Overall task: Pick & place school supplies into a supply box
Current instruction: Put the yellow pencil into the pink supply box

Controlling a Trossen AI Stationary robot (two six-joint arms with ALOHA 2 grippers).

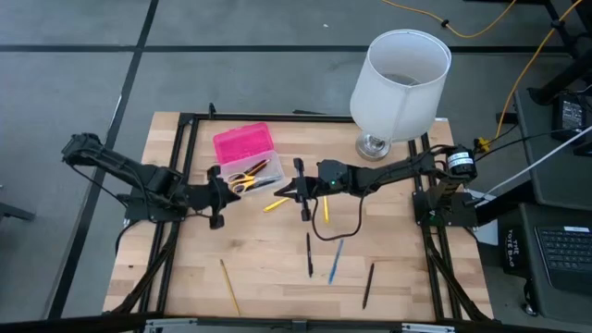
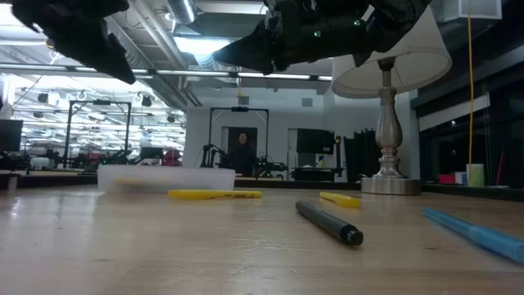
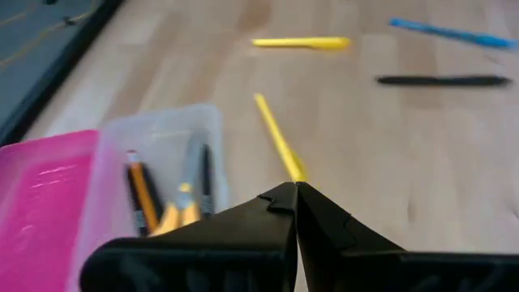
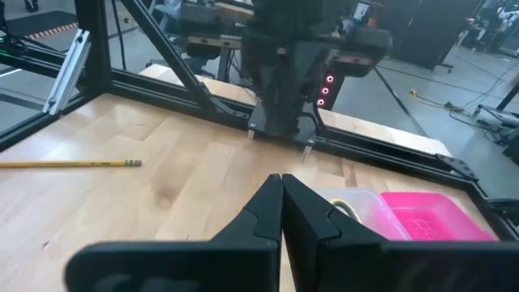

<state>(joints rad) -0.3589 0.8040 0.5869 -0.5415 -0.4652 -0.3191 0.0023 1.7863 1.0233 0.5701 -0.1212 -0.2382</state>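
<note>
The supply box stands at the table's far left: its hot-pink lid (image 1: 243,145) lies open beside the clear base (image 1: 257,174), which holds yellow-handled scissors and several pens (image 3: 166,199). My left gripper (image 1: 227,188) (image 3: 296,191) hovers shut just near of the base, holding nothing. My right gripper (image 1: 282,191) (image 4: 282,180) hangs shut above the table's middle, pointing at the box, also with nothing in it. Loose supplies lie on the wood: two yellow pens (image 1: 276,204) (image 1: 325,207), a black pen (image 1: 309,254), a blue pen (image 1: 335,261), another black pen (image 1: 368,285) and a pencil (image 1: 229,287).
A large white lampshade on a metal foot (image 1: 398,83) stands at the far right corner. A black frame (image 1: 185,139) runs along the table's edges. The wood between the two arms and toward the near edge carries only the scattered pens.
</note>
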